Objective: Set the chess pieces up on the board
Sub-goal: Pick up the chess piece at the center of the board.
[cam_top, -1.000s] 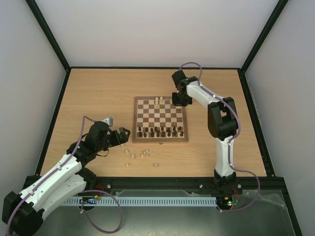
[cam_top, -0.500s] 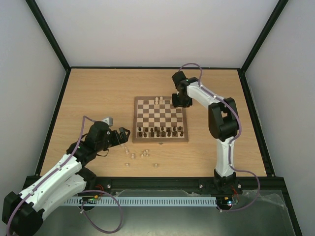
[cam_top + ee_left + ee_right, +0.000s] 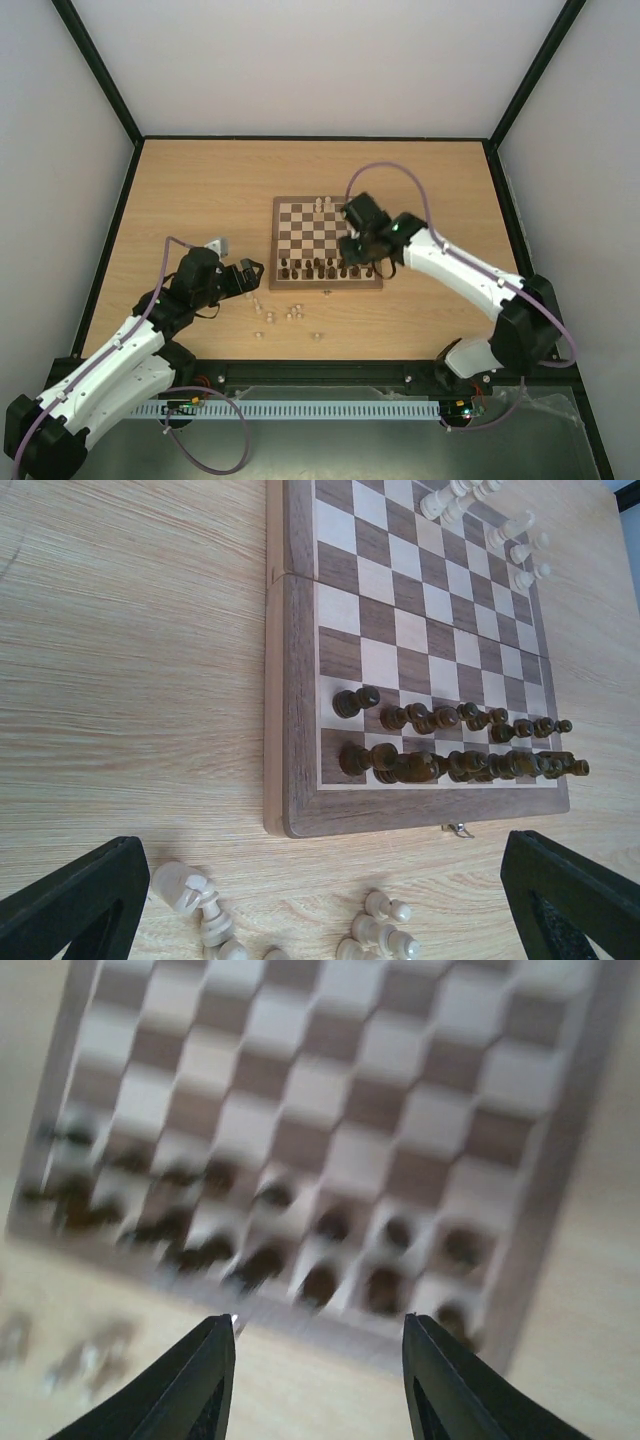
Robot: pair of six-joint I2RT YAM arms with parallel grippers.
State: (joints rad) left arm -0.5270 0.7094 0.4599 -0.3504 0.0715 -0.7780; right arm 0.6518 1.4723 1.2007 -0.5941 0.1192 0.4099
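The board (image 3: 276,244) lies mid-table, its dark pieces (image 3: 320,268) in two rows along the near edge. A few pale chess pieces (image 3: 322,205) stand on its far edge. Several more pale pieces (image 3: 272,316) lie loose on the table in front of the board. My left gripper (image 3: 252,272) is open and empty just left of them. In the left wrist view the loose pieces (image 3: 190,893) lie between its open fingers (image 3: 80,905). My right gripper (image 3: 358,246) hovers open and empty over the board's near right part. Its wrist view is blurred and shows the board (image 3: 330,1110).
The board's metal clasp (image 3: 458,829) sits on its near edge. Black frame rails (image 3: 110,230) and grey walls enclose the wooden table. Bare table lies left of the board and right of it (image 3: 450,200).
My right arm has swung from the board's far right corner to above its near right part. The left arm has barely moved. No piece has shifted.
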